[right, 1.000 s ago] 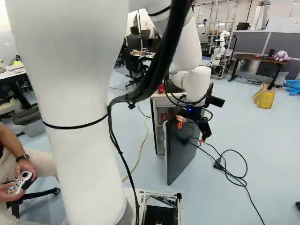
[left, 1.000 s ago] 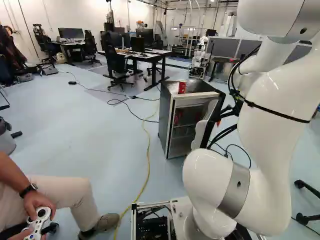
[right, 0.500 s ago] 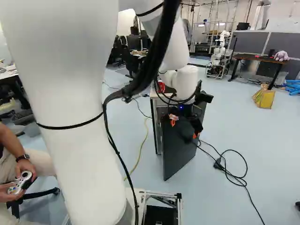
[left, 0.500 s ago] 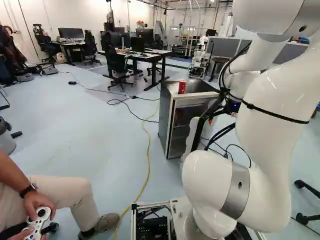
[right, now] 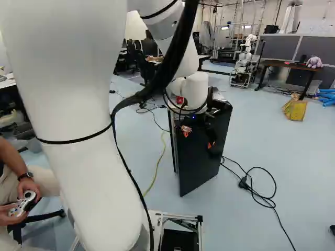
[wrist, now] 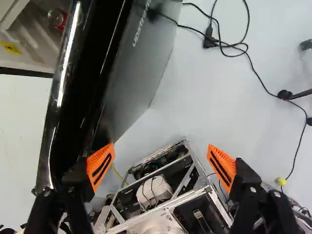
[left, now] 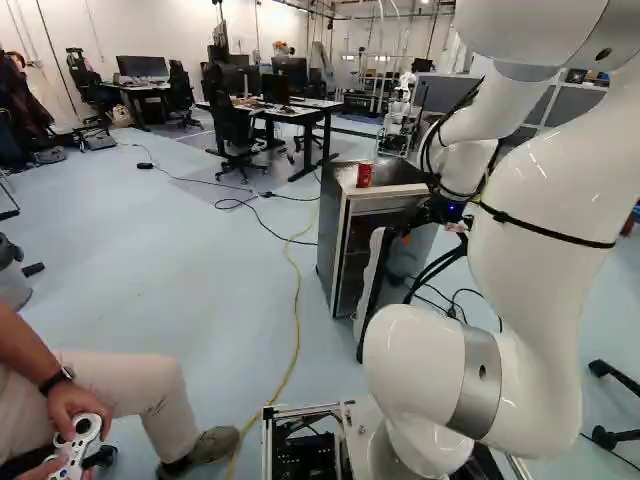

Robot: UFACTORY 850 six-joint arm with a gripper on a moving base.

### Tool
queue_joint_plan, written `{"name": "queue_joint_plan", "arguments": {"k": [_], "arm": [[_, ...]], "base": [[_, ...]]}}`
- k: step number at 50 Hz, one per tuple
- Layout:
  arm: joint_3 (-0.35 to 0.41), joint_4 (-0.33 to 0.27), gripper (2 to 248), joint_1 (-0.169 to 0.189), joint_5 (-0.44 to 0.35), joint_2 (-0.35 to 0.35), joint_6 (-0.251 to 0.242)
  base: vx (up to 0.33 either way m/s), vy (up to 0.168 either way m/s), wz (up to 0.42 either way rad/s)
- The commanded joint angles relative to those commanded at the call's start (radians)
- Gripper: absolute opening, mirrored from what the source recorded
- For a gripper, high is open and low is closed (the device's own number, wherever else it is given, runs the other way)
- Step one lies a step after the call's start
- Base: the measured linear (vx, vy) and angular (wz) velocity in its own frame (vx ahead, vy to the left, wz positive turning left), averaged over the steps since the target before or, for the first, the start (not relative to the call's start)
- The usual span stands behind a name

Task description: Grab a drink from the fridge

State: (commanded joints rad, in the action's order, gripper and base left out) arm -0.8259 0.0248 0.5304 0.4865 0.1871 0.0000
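Holds gripper (right: 198, 138) at the open fridge door (right: 199, 170), with fingers (wrist: 100, 167) wide apart, with orange, grooved pads. In wrist view, has the smooth, glossy edge of this black door just beside one finger; cannot tell whether touching. Is partly blocked from the fridge (left: 332, 240) by the same door. Shows one red can (left: 364, 175) on its top, and across the door edge another red can (wrist: 57, 18). On the pale floor, has thin yellow cable (left: 297, 325) at left and looped black cable (right: 243, 182) at right.
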Motion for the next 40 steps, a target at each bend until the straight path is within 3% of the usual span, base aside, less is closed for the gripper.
{"name": "queue_joint_plan", "arguments": {"k": [40], "arm": [[-0.067, 0.000, 247, -0.130, -0.025, 0.055, 0.000]], "base": [[0.000, 0.000, 0.000]]}}
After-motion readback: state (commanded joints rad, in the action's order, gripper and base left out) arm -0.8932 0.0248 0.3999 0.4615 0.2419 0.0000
